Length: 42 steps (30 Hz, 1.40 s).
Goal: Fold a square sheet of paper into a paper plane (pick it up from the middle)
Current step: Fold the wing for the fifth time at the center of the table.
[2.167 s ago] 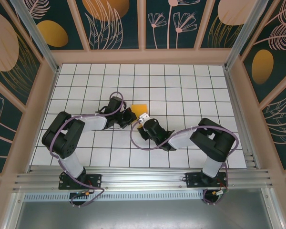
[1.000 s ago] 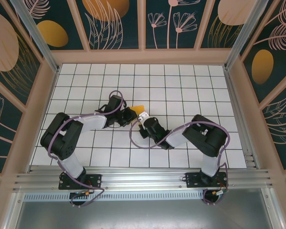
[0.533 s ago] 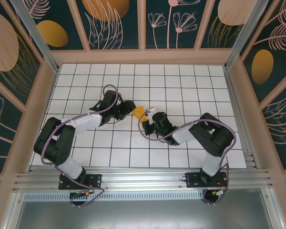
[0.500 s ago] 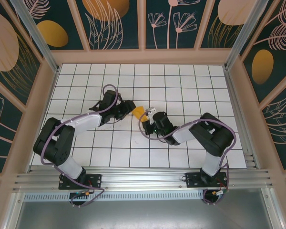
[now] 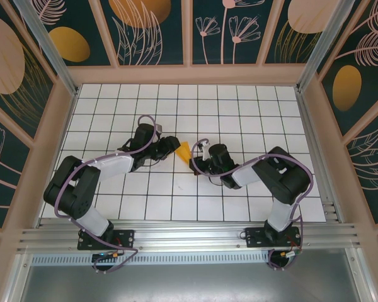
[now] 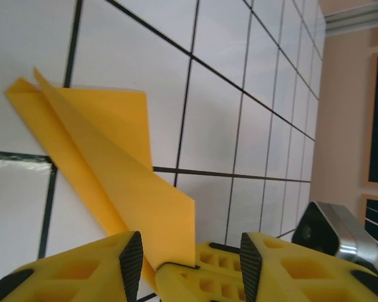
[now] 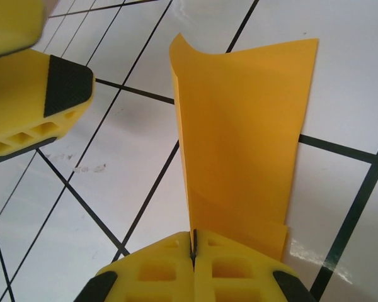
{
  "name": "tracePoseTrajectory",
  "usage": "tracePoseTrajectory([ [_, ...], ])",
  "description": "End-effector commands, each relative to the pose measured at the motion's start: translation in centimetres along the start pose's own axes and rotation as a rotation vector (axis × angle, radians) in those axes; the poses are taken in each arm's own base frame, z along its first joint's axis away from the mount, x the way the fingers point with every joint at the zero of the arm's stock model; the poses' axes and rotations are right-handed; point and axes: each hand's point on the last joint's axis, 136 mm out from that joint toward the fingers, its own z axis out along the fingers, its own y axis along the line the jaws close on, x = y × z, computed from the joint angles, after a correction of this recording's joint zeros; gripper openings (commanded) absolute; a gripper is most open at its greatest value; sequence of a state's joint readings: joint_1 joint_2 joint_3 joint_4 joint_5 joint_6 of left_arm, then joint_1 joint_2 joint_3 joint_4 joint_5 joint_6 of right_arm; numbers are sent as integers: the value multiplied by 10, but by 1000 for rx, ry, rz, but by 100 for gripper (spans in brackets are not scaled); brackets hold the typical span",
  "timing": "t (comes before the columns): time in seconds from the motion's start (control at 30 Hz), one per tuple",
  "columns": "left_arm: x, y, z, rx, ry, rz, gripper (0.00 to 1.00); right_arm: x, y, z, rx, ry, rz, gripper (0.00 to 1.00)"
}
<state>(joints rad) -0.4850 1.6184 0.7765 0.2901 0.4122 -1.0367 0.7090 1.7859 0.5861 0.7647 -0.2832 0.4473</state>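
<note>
Paper sheet (image 5: 184,151), thin, orange-yellow, folded into a pointed wedge, sits near the centre of the white grid-tiled table (image 5: 239,113), between the two arms. One layer lies flat on the tiles and another flap stands up off a sharp crease, seen in the right wrist view (image 7: 246,138) and the left wrist view (image 6: 113,170).

R gripper (image 5: 194,161), yellow lattice fingers w/ black pads, is pinched together on the sheet's near edge; the crease runs straight into the seam between its fingertips (image 7: 194,242).

L gripper (image 5: 171,146), same yellow/black build, has its fingers apart (image 6: 189,251), low over the tiles at the sheet's opposite end. Can't tell if a pad touches the paper. One L finger (image 7: 44,94) shows just beside the sheet, w/ tile visible between them.
</note>
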Motion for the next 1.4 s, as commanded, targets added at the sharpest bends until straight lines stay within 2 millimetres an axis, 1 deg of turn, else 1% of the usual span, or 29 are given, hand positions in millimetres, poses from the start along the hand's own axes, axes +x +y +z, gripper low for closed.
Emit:
tracePoseTrajectory([
  [0.0, 4, -11, 4, 81, 26, 42, 44, 5, 4, 1, -56, 14, 59, 0],
  [0.2, 16, -12, 16, 95, 83, 59, 41, 11, 1, 3, -67, 39, 99, 4],
  [0.33, 20, -13, 20, 97, 102, 64, 40, 13, -1, 3, -68, 51, 114, 6],
  [0.37, 23, -4, 27, 79, 120, 52, 40, 14, -1, 3, -67, 55, 118, 7],
  [0.57, 25, 1, 32, 67, 134, 50, 40, 18, -4, 4, -67, 70, 136, 11],
  [0.67, 26, 0, 35, 70, 142, 52, 40, 17, -4, 3, -70, 69, 143, 15],
  [0.77, 25, -3, 35, 76, 140, 58, 40, 18, -4, 3, -77, 75, 155, 18],
  [1.13, 25, -11, 32, 93, 142, 68, 39, 17, -6, 1, -102, 88, 206, 22],
  [1.23, 24, -18, 27, 116, 133, 79, 39, 18, -7, 1, -97, 93, 202, 19],
  [1.37, 24, -33, 22, 169, 129, 90, 39, 21, -11, 4, -82, 106, 202, 18],
])
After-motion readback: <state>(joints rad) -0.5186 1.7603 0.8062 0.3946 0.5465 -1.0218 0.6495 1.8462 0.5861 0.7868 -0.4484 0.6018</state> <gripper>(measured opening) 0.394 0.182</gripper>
